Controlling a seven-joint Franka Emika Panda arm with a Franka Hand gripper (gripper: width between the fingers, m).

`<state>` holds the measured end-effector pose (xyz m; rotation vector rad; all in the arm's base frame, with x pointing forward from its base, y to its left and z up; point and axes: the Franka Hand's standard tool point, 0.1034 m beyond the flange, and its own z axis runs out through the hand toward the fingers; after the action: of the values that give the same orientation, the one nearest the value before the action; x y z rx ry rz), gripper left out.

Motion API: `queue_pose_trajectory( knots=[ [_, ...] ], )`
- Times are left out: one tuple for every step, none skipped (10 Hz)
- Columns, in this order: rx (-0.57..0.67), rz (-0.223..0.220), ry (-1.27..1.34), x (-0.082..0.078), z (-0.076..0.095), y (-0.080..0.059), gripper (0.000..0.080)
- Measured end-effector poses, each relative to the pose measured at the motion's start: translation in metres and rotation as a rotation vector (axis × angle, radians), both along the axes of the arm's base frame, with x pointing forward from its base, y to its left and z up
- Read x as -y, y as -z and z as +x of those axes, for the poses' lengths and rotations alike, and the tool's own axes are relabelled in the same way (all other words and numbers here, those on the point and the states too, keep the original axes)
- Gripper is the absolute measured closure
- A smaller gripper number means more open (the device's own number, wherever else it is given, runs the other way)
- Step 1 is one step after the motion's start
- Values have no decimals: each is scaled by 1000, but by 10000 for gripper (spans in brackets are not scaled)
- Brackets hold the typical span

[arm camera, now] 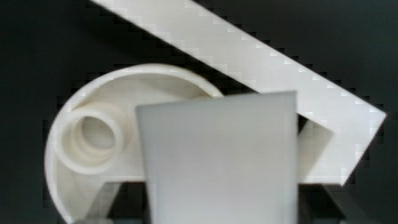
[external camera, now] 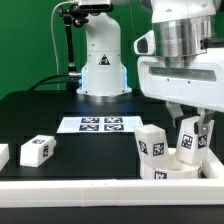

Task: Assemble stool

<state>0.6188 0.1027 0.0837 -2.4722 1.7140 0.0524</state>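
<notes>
Claw: the gripper [external camera: 193, 127] is clenched on the held leg [external camera: 187, 141], a finger pressing each side of its upper part.
Held leg, place: directly over the seat disc [external camera: 171, 176], toward the disc's side on the exterior view's right. Whether its lower end touches the disc cannot be told.
Held leg, axis: long axis close to upright, top leaning slightly toward the exterior view's right, tagged face turned to the exterior camera.
Held leg, look: a short white blocky piece with a black-and-white square tag. In the wrist view it is a plain pale slab [arm camera: 221, 152] covering part of the disc.
Seat disc: thick, round and white, lying flat. The wrist view shows its curved rim [arm camera: 71, 160] and a round socket hole [arm camera: 93, 136].
Second leg [external camera: 152, 146]: upright at the disc's edge on the exterior view's left, tag outward.
Loose leg [external camera: 37, 150]: lying well apart from the disc, toward the exterior view's left.
Marker board [external camera: 100, 124]: flat on the table, beyond the disc.
Border rail [external camera: 90, 190]: runs just in front of the disc.
</notes>
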Motion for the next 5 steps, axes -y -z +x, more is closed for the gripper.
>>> queue_pose_trajectory(
  knots=[
    [-17,5,70,-1,-1,0,456],
    [-24,8,137,-1,-1,0,456],
    [-31,10,191,-1,-1,0,456],
    [-37,13,239,-2,-1,0,456],
    [-47,17,309,-3,-1,0,456]
  ],
)
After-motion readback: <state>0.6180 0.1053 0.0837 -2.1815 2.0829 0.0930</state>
